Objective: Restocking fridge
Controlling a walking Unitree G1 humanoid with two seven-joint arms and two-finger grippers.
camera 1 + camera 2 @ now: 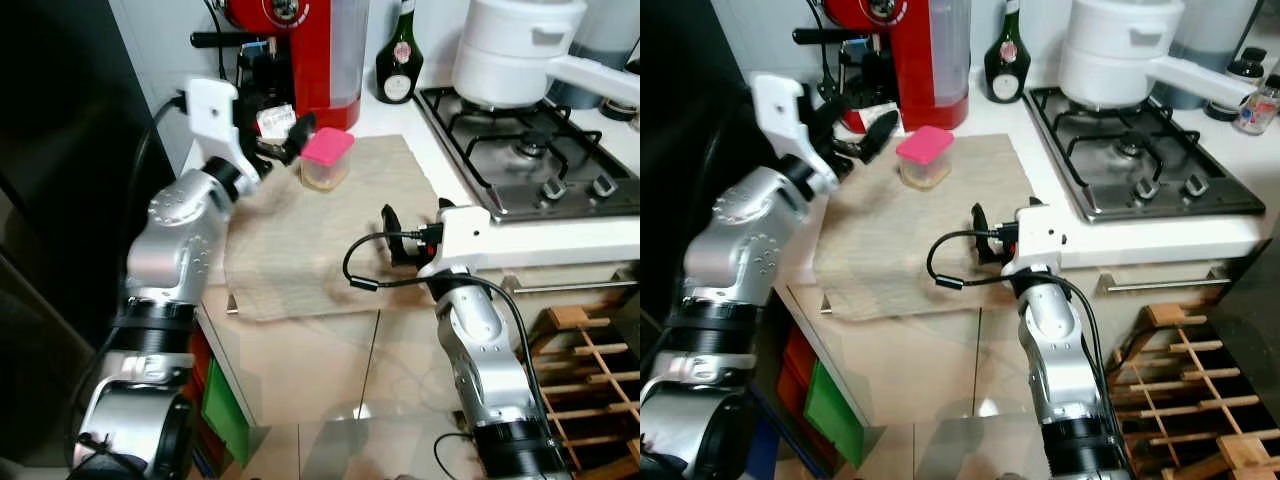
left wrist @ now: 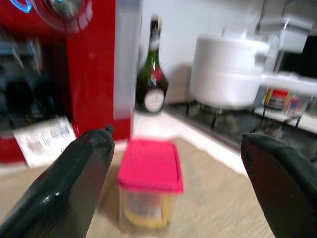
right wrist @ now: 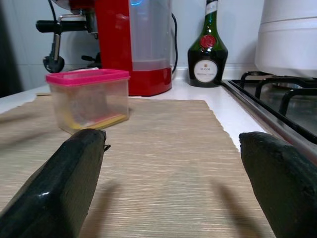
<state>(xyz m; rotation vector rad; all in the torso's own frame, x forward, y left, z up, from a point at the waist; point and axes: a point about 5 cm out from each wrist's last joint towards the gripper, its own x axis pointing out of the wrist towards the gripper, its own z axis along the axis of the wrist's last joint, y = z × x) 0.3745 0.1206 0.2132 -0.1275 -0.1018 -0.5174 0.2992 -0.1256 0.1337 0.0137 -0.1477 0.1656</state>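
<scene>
A clear plastic container with a pink lid stands upright on a woven beige mat on the counter. My left gripper hovers just left of it, open, with the container straight ahead between its black fingers and not touched. My right gripper sits low over the mat's right edge, open and holding nothing. In the right wrist view the container stands well ahead and off to one side.
A red coffee machine and a green bottle stand behind the container. A white pot sits on the gas hob to the right. A tall dark surface rises at the left. A wooden rack is below right.
</scene>
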